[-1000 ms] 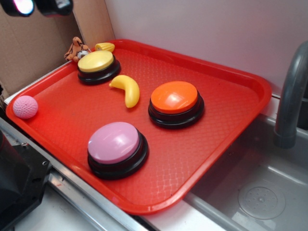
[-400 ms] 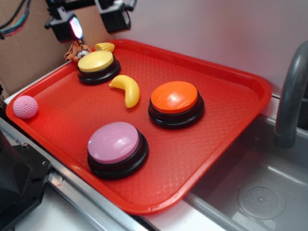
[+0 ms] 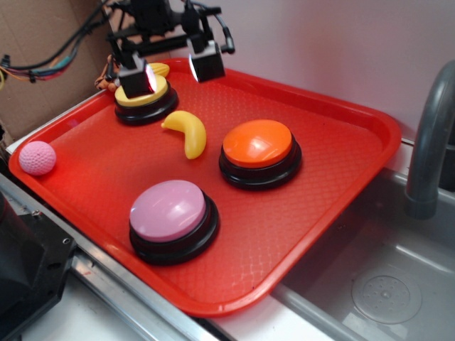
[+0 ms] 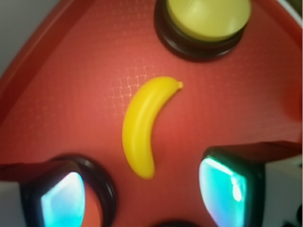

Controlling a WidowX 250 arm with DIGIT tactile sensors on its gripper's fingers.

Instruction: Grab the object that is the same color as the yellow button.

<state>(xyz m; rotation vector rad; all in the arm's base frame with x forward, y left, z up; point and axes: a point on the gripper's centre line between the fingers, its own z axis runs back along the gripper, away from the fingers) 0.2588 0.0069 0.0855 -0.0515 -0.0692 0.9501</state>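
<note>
Arm has dropped lower; pincer (image 3: 173,71) spread wide above the banana (image 3: 187,132).

banana (image 3: 186,132) on tray (image 3: 355,170), between buttons (image 3: 259,152)

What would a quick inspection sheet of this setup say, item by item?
Surface: red tray on a counter.
Job's things: banana lying flat between buttons; yellow button at the back.
Clutter: orange button, pink button, pink ball, small yellow piece behind the claw.
Claw: claw open, above the tray's back, empty.
Cables: wires trailing left of the arm.
Surroundings: sink, faucet, cardboard.
</note>
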